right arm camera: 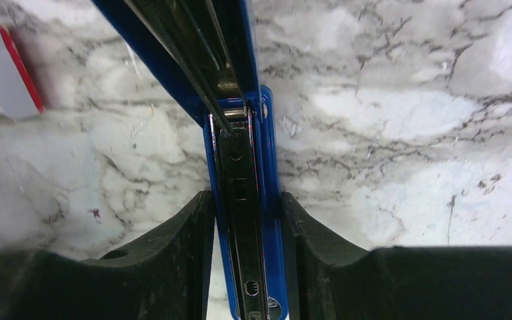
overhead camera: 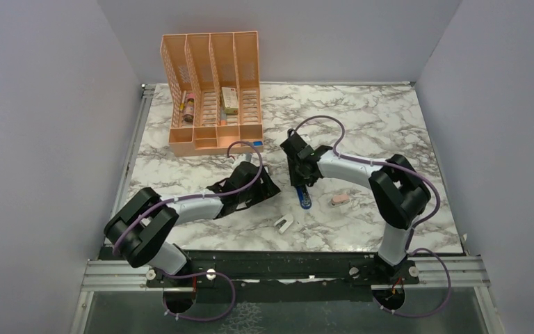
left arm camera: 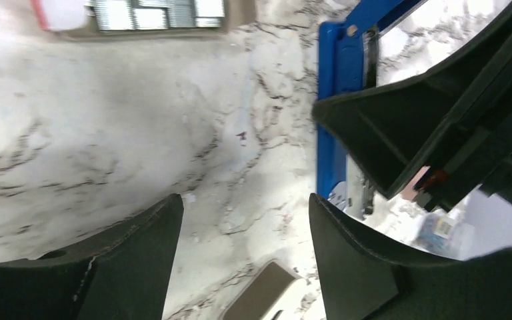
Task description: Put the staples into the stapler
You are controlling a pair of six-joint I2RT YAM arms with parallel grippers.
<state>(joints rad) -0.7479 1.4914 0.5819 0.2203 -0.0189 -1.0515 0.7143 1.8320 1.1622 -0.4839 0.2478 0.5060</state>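
Stapler [overhead camera: 305,200] sits in right hand [right arm camera: 245,213], pink eraser [overhead camera: 338,200] and white clip [overhead camera: 284,223] nearby.

Left end effector [left arm camera: 243,213] stands wide open; right end effector [right arm camera: 247,210] is pinched narrow, pointing down.

- stapler [right arm camera: 240,193] between the right fingers [right arm camera: 167,267]: glossy blue shell, shiny bare-metal channel
- those fingers: matt black plastic, kinda grainy
- table [right arm camera: 400,120] under them: smooth marble-look top
- staples [left arm camera: 153,13] past the left fingers [left arm camera: 133,260]: bright silvery metal

One stapler [overhead camera: 306,201], one staple tray [left arm camera: 160,33], one eraser [overhead camera: 338,200], one clip [overhead camera: 284,223], one organizer [overhead camera: 201,146].
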